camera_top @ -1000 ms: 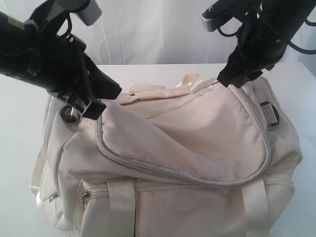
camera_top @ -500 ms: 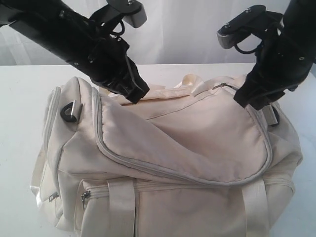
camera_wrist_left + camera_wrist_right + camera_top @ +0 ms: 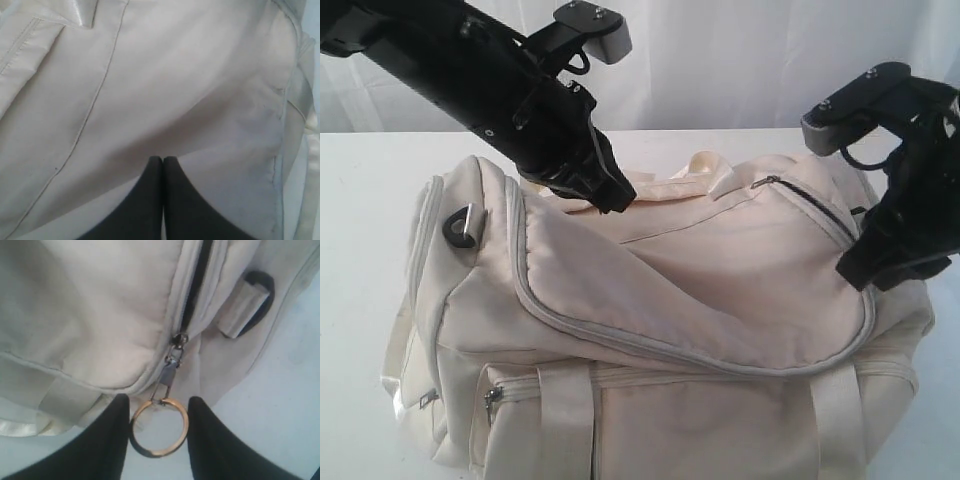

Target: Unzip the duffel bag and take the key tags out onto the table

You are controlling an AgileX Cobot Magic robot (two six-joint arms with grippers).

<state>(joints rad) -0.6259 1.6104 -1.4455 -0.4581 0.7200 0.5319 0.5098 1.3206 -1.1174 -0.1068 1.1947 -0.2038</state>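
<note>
The cream duffel bag (image 3: pixel 700 270) lies on the white table (image 3: pixel 360 230) and fills the near half of the exterior view. Its curved top zipper (image 3: pixel 815 208) shows a dark open gap along the right end. My right gripper (image 3: pixel 872 272) is low at that end. In the right wrist view its fingers (image 3: pixel 112 440) are shut on the brass pull ring (image 3: pixel 186 427), which hangs from the zipper slider (image 3: pixel 177 340). My left gripper (image 3: pixel 612 197) is shut, its tips above the fabric at the bag's top rear. The key tags are hidden.
A black strap ring (image 3: pixel 460 225) sits on the bag's left end and another (image 3: pixel 260 295) shows beside the zipper in the right wrist view. A small zipped pocket (image 3: pixel 492 398) is at the front left. Webbing handles (image 3: pixel 710 168) lie at the top rear.
My right gripper has travelled down along the bag's right end, and the zipper has opened behind it. My left arm has swung from the left strap ring to the top rear.
</note>
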